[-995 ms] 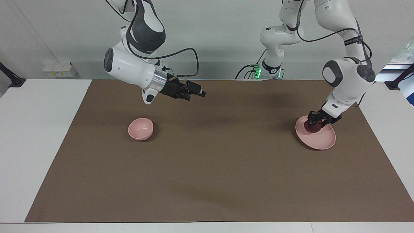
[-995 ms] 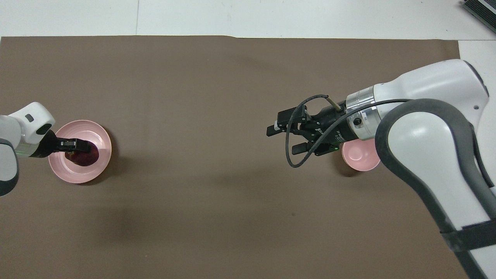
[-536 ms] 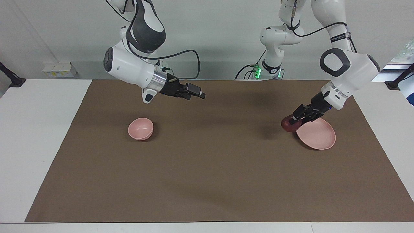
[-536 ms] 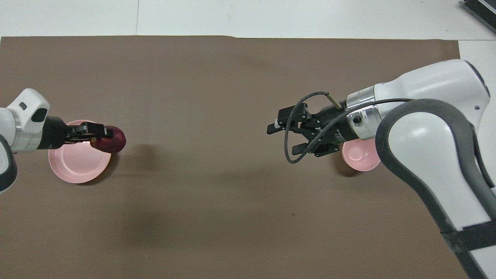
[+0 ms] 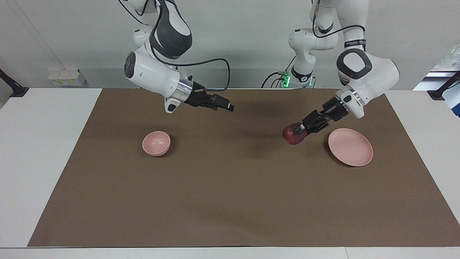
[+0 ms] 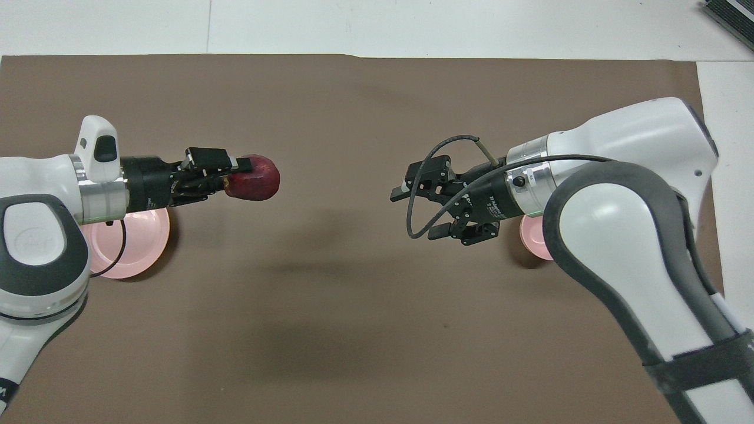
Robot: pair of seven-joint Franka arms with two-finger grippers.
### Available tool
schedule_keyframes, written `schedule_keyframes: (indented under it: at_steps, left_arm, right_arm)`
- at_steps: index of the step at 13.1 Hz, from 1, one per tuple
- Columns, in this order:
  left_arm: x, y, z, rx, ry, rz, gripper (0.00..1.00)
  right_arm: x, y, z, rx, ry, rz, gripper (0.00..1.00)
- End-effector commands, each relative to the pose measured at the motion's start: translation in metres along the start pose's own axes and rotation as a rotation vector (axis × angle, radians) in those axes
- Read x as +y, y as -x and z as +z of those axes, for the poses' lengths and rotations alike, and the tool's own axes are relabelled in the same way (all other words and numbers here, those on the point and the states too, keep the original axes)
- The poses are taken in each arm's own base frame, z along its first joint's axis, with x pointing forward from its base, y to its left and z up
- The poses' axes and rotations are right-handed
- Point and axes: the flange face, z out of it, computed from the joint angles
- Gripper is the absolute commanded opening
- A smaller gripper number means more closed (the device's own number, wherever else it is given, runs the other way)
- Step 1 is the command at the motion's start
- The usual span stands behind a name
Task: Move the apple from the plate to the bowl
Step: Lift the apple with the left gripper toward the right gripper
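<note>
My left gripper point(image 5: 301, 129) is shut on the dark red apple point(image 5: 293, 134) and holds it in the air over the brown mat, beside the plate toward the right arm's end. The apple point(image 6: 256, 177) and the left gripper point(image 6: 234, 174) also show in the overhead view. The pale pink plate point(image 5: 350, 147) lies empty at the left arm's end, partly hidden under my left arm in the overhead view point(image 6: 141, 250). The small pink bowl point(image 5: 156, 142) stands empty at the right arm's end, partly hidden in the overhead view point(image 6: 532, 238). My right gripper point(image 5: 226, 105) point(image 6: 415, 212) is open, raised over the mat beside the bowl.
A brown mat point(image 5: 230, 194) covers most of the white table point(image 5: 43, 151). A dark object point(image 6: 730, 15) lies at the table's corner farthest from the robots, at the right arm's end.
My left gripper lifted the apple off the plate and carried it toward the table's middle. My right gripper shifted slightly toward the middle and stayed open.
</note>
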Motion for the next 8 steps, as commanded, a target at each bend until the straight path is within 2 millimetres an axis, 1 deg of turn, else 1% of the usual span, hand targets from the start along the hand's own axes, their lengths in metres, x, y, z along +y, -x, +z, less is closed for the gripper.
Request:
schedule_keyframes:
  at_steps: [1, 2, 3, 5, 6, 7, 8]
  left_arm:
    - [0.022, 0.035, 0.024, 0.051, 0.034, -0.03, 0.0]
    - [0.029, 0.046, 0.033, 0.073, 0.047, -0.04, 0.0]
    - [0.036, 0.062, 0.044, 0.092, 0.047, -0.035, 0.0]
    - [0.042, 0.085, 0.056, 0.12, 0.054, -0.041, 0.0]
    - [0.049, 0.095, 0.062, 0.137, 0.062, -0.042, 0.0]
    - [0.054, 0.102, 0.067, 0.159, 0.061, -0.047, 0.0]
    - [0.058, 0.108, 0.071, 0.18, 0.062, -0.049, 0.0]
  right_arm:
    - [0.0, -0.002, 0.01, 0.008, -0.018, 0.056, 1.0]
    - [-0.001, -0.006, 0.016, 0.01, -0.023, 0.092, 1.0]
    - [-0.001, -0.009, 0.024, 0.008, -0.022, 0.133, 1.0]
    - [-0.003, -0.019, 0.027, 0.022, -0.036, 0.243, 1.0]
    - [-0.006, -0.021, 0.036, 0.019, -0.039, 0.291, 1.0]
    - [-0.01, -0.024, 0.039, 0.026, -0.048, 0.354, 1.0]
    - [-0.014, -0.023, 0.046, 0.038, -0.056, 0.399, 1.0]
